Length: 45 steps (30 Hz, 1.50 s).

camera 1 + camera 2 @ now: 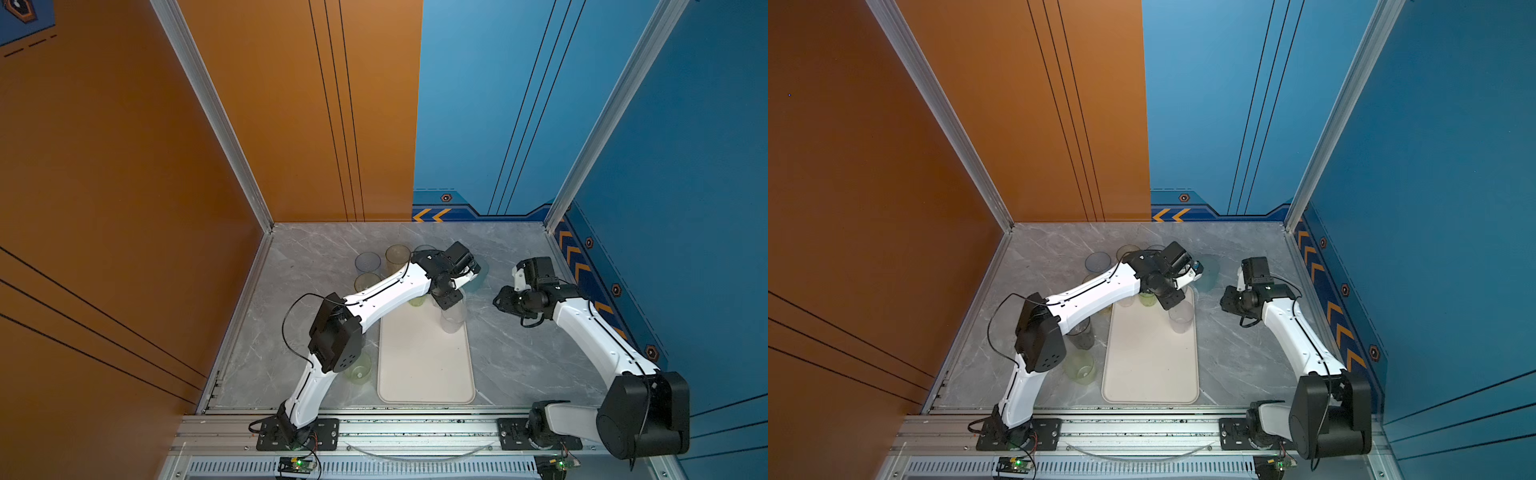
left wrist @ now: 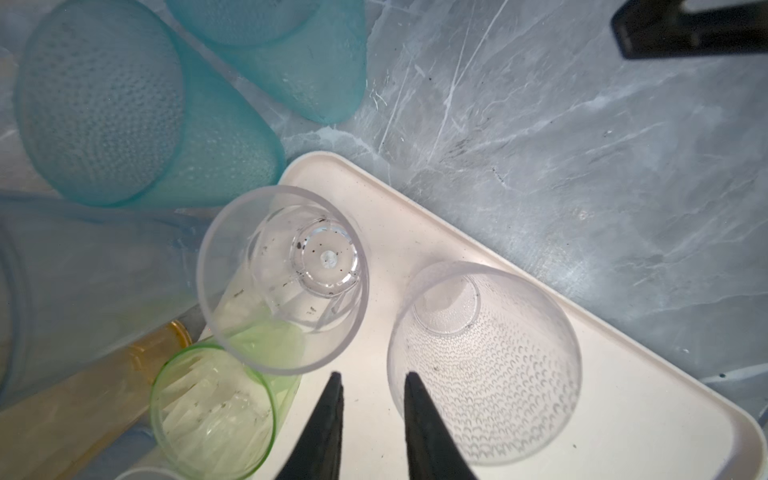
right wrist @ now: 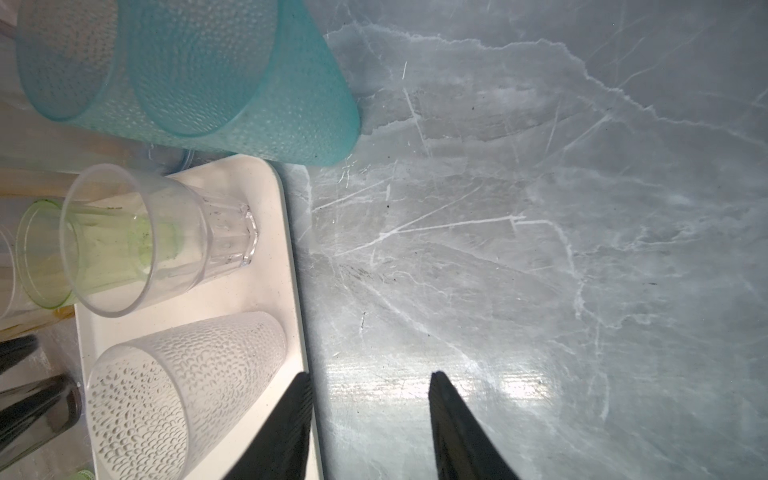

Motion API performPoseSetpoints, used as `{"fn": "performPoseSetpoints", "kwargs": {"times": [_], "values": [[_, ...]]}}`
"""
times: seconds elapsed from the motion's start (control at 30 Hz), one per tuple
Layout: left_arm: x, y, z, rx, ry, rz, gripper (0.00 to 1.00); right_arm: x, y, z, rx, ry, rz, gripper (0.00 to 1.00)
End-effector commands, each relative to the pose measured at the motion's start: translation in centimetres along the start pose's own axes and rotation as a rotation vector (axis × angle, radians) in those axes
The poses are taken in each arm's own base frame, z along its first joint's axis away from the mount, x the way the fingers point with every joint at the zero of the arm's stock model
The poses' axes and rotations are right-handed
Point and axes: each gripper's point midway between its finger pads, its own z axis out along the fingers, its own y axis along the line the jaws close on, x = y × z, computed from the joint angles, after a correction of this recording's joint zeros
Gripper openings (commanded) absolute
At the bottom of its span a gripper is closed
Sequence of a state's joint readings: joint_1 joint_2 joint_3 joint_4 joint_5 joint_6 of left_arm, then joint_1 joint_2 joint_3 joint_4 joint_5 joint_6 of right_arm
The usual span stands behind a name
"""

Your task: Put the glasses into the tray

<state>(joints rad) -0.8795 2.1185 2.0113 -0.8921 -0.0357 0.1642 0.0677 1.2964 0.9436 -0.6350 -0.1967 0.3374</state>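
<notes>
- The tray (image 1: 426, 400) lies lengthwise in the middle of the table (image 1: 523, 365). Its near half is bare.
- A yellow-green glass (image 1: 1079, 368) stands upright on the table just left of the tray's near half.
- A grey glass (image 1: 1082, 334) stands just beyond it, also off the tray.
- The right gripper (image 1: 498, 301) hangs over the table to the right of the tray's far end. In its wrist view the fingers (image 3: 453, 428) stand well apart with nothing between them, and one of them is over the tray's rim.
- A dotted glass (image 1: 453, 318) stands upright in the tray, by the right rim of the far half.
- The left gripper (image 2: 372, 386) hangs over the tray's far end, between the dotted glass and a ribbed glass (image 2: 282, 278). Its jaws are parted a little and grip neither glass.
- The ribbed glass is clear and stands upright in the tray's far right corner.
- A green glass (image 2: 212, 411) stands just beside the ribbed glass at the tray's far edge. Whether it is on the tray or off it, I cannot tell.
- A teal glass (image 3: 208, 66) and a second teal glass (image 3: 62, 54) stand side by side on the table, just past the tray's far right corner.
- A blue-grey glass (image 1: 368, 262) and a yellow glass (image 1: 397, 255) stand upright on the table at the far left, close to the tray.
</notes>
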Motion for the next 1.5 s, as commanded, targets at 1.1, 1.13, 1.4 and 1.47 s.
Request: {"fn": "performPoseSetpoints", "kwargs": {"times": [1.1, 1.13, 1.4, 1.47], "values": [[17.5, 11.6, -22.1, -0.626, -0.480, -0.561, 0.31, 3.8, 14.9, -10.9, -0.152, -0.271, -0.487, 0.44], [18.1, 11.8, -22.5, -0.643, -0.484, -0.570, 0.31, 4.5, 15.5, -10.8, -0.165, -0.260, -0.505, 0.44], [20.5, 11.7, -23.8, -0.670, -0.513, -0.614, 0.34, 11.0, 21.4, -10.2, -0.259, -0.129, -0.722, 0.44], [20.7, 11.7, -23.8, -0.669, -0.505, -0.617, 0.33, 12.5, 22.6, -10.0, -0.265, -0.096, -0.782, 0.44]]}}
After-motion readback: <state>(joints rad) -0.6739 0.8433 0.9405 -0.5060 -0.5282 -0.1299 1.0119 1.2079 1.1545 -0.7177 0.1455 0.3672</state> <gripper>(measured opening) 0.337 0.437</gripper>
